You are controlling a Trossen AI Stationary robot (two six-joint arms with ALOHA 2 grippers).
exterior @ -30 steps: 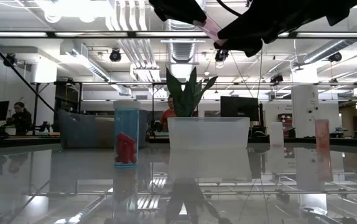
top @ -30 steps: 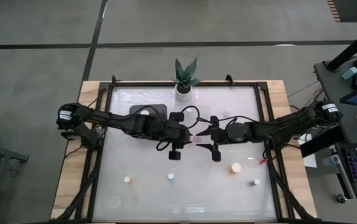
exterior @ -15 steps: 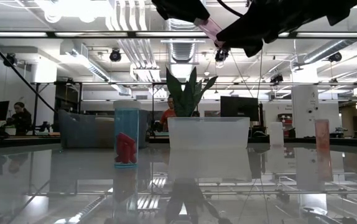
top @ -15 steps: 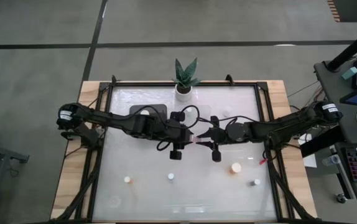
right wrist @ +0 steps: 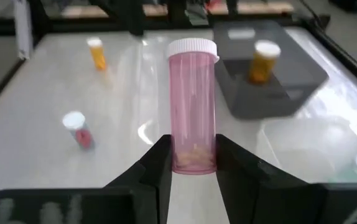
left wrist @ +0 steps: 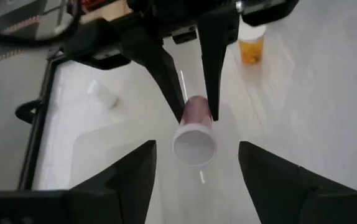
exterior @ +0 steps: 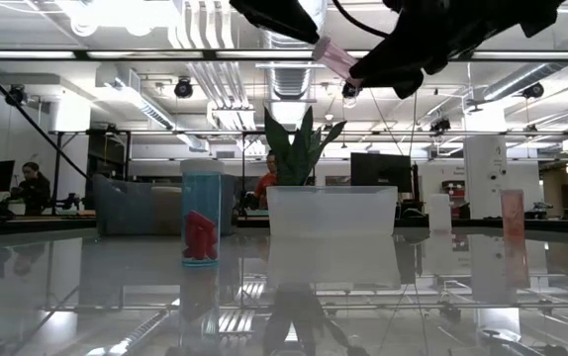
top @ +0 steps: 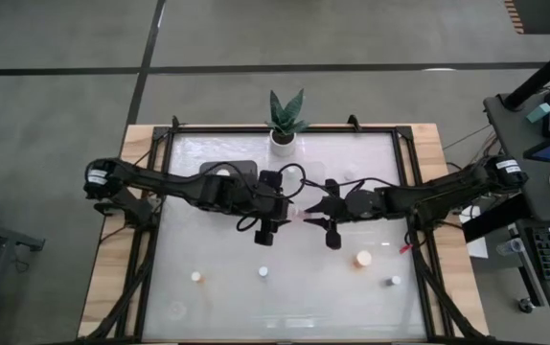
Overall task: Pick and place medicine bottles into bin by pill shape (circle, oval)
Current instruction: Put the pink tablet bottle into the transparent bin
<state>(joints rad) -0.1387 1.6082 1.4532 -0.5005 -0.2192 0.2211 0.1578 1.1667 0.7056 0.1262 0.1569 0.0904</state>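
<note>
1. A glossy white rectangular tabletop [top: 217, 278] with a black frame fills the overhead view, with two dark arms reaching in from either side and meeting just above its middle.
2. A small green potted plant in a white pot [top: 286, 120] stands at the far edge, clear of the work.
3. A flat grey bin [right wrist: 272, 78] sits on the tabletop near the left arm, already holding one amber bottle [right wrist: 263, 61], which suggests sorting is under way.
4. The right claw [right wrist: 193, 163] pinches the base of a clear pink cylindrical medicine bottle with a white round cap [right wrist: 193, 102], holding it in the air, cap pointing away, probably so the pills lying at its bottom can be read.
5. The left claw [left wrist: 196, 163] faces that cap with its fingers spread wide and touching nothing, having just handed over the bottle.
6. Other tiny bottles stand apart on the near half of the tabletop: an amber one [top: 363, 258] and three white-capped ones [top: 263, 272], still waiting.
</note>
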